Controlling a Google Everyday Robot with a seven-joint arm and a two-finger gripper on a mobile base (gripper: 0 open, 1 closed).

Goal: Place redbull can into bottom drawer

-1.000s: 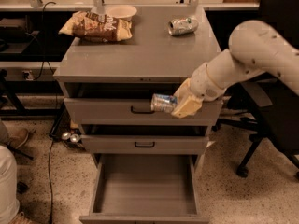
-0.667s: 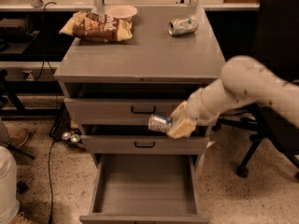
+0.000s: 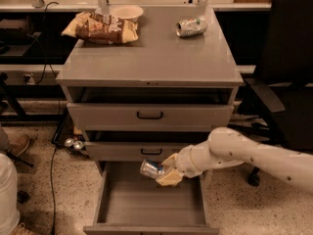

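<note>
Grey metal forms the open bottom drawer (image 3: 146, 207), nearest the camera. Over its rear part the redbull can (image 3: 151, 169) is held on its side, clamped in the jaws of the gripper (image 3: 163, 173). Farther back, a chip bag (image 3: 101, 28) and a silver can (image 3: 191, 26) are seen on the table (image 3: 151, 58).
</note>
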